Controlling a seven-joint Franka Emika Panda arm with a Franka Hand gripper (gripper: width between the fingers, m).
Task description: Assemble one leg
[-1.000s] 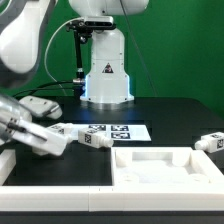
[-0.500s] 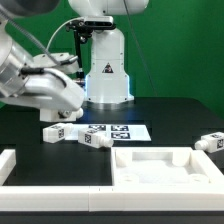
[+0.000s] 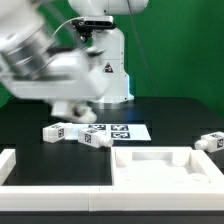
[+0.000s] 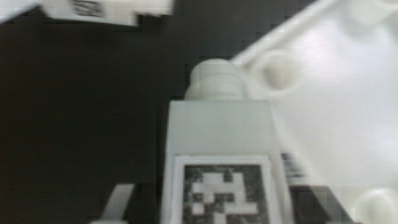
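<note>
In the wrist view my gripper (image 4: 217, 203) is shut on a leg (image 4: 221, 125), a white oblong block with a black-and-white tag on its near face and a rounded peg at its far end. The leg hangs over the edge of the large white panel (image 4: 338, 70). Another leg (image 4: 111, 10) lies beyond on the black table. In the exterior view my arm is a blur at the upper left, with the gripper (image 3: 76, 106) above the table. The held leg cannot be made out there. Three loose legs (image 3: 60, 132) (image 3: 97, 139) (image 3: 208, 142) lie on the table.
The marker board (image 3: 125, 130) lies flat behind the panel (image 3: 165, 165). The robot base (image 3: 108, 70) stands at the back. A white raised rim (image 3: 6, 164) shows at the exterior view's left edge.
The arm has risen from low at the exterior view's left and swung up and to the right. The loose legs on the table have not moved.
</note>
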